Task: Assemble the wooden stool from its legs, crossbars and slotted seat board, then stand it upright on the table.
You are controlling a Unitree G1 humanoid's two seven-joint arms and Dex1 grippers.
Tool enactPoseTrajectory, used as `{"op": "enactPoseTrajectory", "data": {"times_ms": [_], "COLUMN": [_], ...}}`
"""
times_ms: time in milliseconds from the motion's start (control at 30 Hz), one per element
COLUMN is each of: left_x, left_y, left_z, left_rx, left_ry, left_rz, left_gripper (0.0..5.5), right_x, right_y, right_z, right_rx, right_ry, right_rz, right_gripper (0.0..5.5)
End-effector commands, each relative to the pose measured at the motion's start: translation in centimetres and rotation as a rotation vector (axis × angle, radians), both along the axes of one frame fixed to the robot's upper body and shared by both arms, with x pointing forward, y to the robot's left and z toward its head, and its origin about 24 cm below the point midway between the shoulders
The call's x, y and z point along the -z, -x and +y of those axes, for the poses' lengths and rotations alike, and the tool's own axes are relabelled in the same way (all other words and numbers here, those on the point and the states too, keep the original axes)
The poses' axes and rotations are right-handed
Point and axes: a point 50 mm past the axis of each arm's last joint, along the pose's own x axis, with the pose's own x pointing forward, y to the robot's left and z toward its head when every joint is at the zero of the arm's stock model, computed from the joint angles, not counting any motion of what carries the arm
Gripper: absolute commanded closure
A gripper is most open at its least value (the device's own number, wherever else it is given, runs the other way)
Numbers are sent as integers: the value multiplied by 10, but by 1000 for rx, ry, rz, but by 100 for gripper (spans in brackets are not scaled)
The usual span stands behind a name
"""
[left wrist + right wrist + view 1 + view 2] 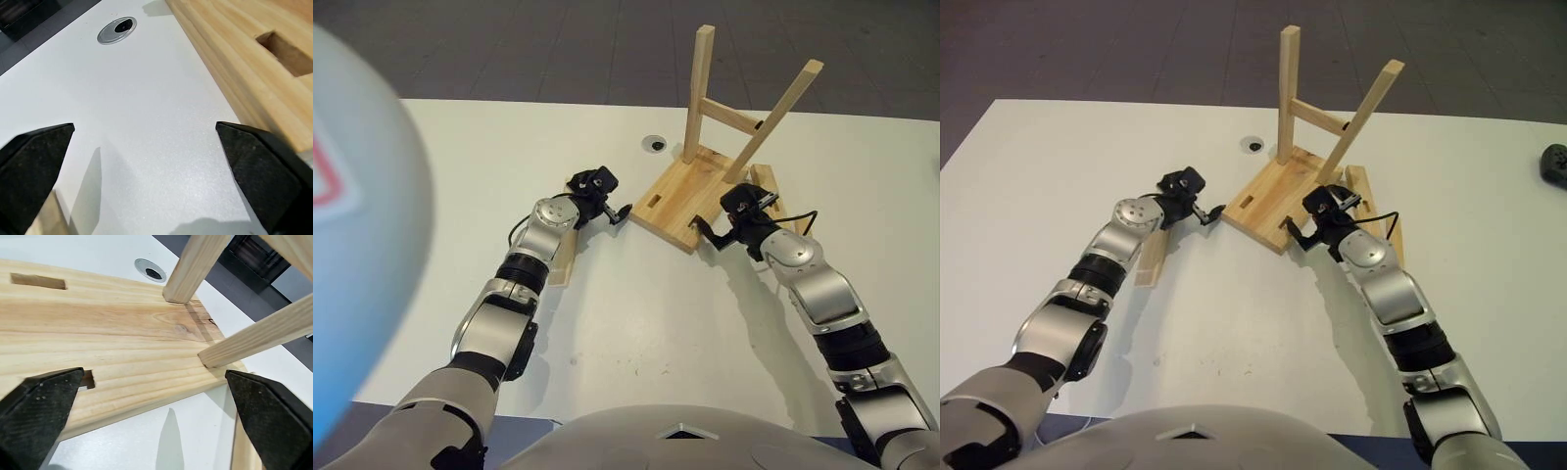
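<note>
The slotted seat board [680, 201] lies flat on the white table [636, 313]. Two legs [697, 93] [773, 117] stand upright in its far side, joined by a crossbar [734, 119]. Two slots [38, 281] [88, 379] on the near side are empty. My left gripper [619, 213] is open just off the board's left corner, fingers [34, 161] spread over bare table. My right gripper [710, 233] is open at the board's near-right edge, fingers [39, 401] straddling it. A loose wooden piece [563, 259] lies under my left forearm. More loose pieces [1363, 186] lie beside the right gripper.
A round cable hole [655, 144] sits in the table behind the board. A small dark object [1555, 162] rests at the far right edge. The table's far edge runs just behind the stool; the near half is bare white surface.
</note>
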Motion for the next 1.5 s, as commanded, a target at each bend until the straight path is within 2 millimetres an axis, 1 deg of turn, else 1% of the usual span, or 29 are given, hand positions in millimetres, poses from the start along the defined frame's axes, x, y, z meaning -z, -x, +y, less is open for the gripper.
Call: {"op": "enactPoseTrajectory", "data": {"times_ms": [33, 167, 233, 267, 300, 367, 433, 467, 533, 600, 667, 767, 933, 1033, 1200, 1267, 1367, 1433, 1467, 1500], "left_x": [-4, -15, -14, -14, -14, -12, -8, -6, -5, -8, -10, -9, -11, -8, 5, 1, -1, 4, 6, 8], "left_y": [4, 13, 20, 23, 26, 30, 33, 33, 28, 21, 15, 8, 7, 12, 29, 33, 35, 34, 34, 36], "left_z": [-4, 0, 6, 9, 11, 15, 18, 20, 25, 28, 26, 13, -10, -14, -7, -1, 13, 24, 27, 26], "left_rx": [-29, -30, -38, -42, -45, -60, -77, -87, -134, -171, -190, -153, -59, -23, 2, -22, -80, -138, -155, -137], "left_ry": [103, 159, 154, 147, 140, 133, 133, 131, 144, 141, 159, 155, 165, 148, 105, 129, 154, 194, 221, 271], "left_rz": [26, 18, 20, 20, 21, 27, 40, 44, 42, 20, 17, 27, 31, 35, 48, 41, 50, 103, 136, 187], "left_gripper": [10, 10, 10, 10, 10, 10, 10, 10, 10, 10, 10, 10, 10, 10, 10, 10, 10, 10, 10, 10], "right_x": [1, -9, -23, -29, -32, -30, -21, -14, -4, 2, 7, 13, 18, 16, 13, 12, 11, 11, 10, 10], "right_y": [0, 2, 1, 0, 0, 3, 6, 7, 9, 9, 8, 6, -1, -4, -5, -5, -5, -5, -5, -5], "right_z": [11, 3, -2, -10, -18, -38, -54, -59, -63, -60, -54, -44, -22, -15, -8, -7, -9, -9, -9, -8], "right_rx": [-41, -16, 23, 76, 114, 194, 242, 257, 261, 253, 232, 200, 121, 101, 86, 82, 89, 94, 95, 94], "right_ry": [-15, -56, -161, -208, -211, -176, -98, -61, -7, -1, 6, 4, 0, -7, -19, -20, -21, -26, -28, -32], "right_rz": [21, -23, -94, -117, -141, -141, -104, -78, -38, -21, -8, 13, 22, 14, 2, -1, -7, -10, -11, -12], "right_gripper": [11, 11, 11, 11, 11, 11, 11, 11, 11, 11, 11, 11, 11, 11, 11, 11, 11, 11, 11, 11]}}
